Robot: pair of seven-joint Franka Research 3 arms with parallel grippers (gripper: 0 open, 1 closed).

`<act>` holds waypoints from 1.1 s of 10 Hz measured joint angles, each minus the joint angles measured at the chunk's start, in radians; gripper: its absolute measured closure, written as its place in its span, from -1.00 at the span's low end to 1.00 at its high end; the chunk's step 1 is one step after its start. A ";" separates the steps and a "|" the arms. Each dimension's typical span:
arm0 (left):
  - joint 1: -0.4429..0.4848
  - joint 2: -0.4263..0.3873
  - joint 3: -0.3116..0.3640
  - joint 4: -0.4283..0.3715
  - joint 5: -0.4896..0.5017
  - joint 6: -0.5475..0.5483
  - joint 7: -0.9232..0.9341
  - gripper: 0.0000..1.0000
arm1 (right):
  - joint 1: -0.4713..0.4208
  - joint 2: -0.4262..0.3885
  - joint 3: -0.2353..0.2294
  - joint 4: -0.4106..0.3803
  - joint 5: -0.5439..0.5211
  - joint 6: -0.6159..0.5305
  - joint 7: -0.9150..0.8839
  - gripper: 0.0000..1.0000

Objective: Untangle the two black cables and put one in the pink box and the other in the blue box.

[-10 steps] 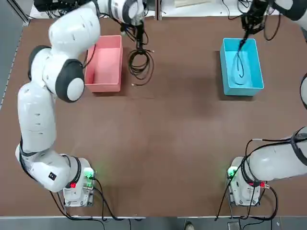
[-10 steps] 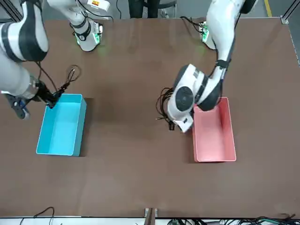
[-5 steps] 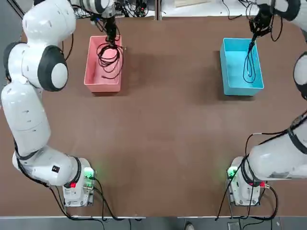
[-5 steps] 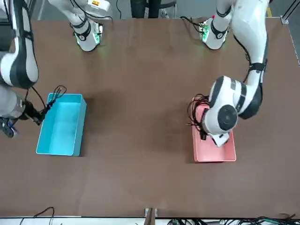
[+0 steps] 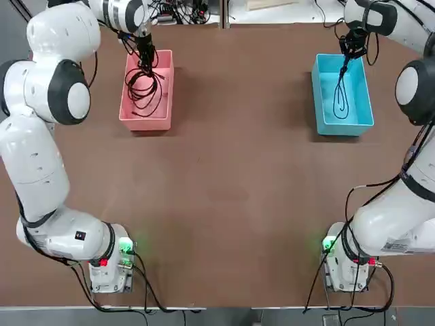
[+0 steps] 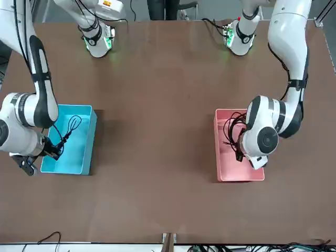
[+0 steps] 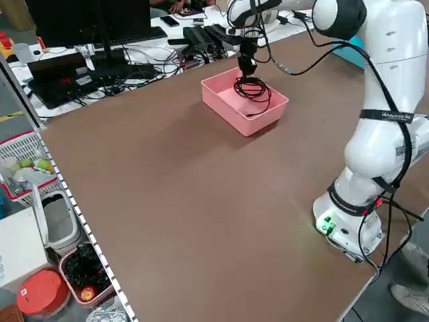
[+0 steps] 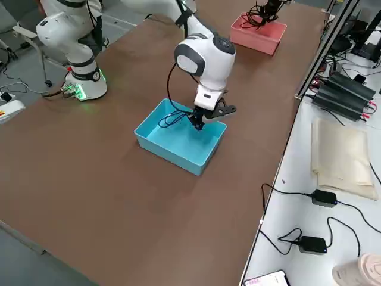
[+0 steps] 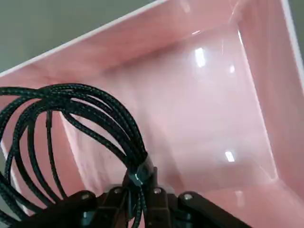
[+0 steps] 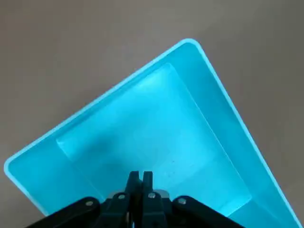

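Top view, from the robot's side of the brown table outward: two boxes stand well apart, long axes running away from the robot, the pink box on the left, the blue box on the right. Two black cables hang over them, one each: the looped coil and the narrower loop, both drooping toward the robot. Beyond, above the boxes' far parts, the left gripper pinches the looped coil and the right gripper the narrower loop, fingers pressed together.
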 joint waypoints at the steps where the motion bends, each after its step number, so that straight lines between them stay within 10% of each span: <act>1: 0.004 0.006 -0.002 -0.003 0.001 0.016 0.011 0.45 | 0.001 0.001 0.001 0.002 0.000 0.000 0.000 0.63; 6: 0.010 -0.037 -0.013 0.046 -0.043 0.029 0.025 -0.98 | 0.013 0.001 0.008 0.006 0.000 -0.002 -0.008 -0.86; 11: 0.015 -0.299 -0.014 0.041 -0.042 -0.162 0.285 -1.00 | 0.097 -0.050 0.013 0.108 -0.003 -0.185 -0.140 -1.00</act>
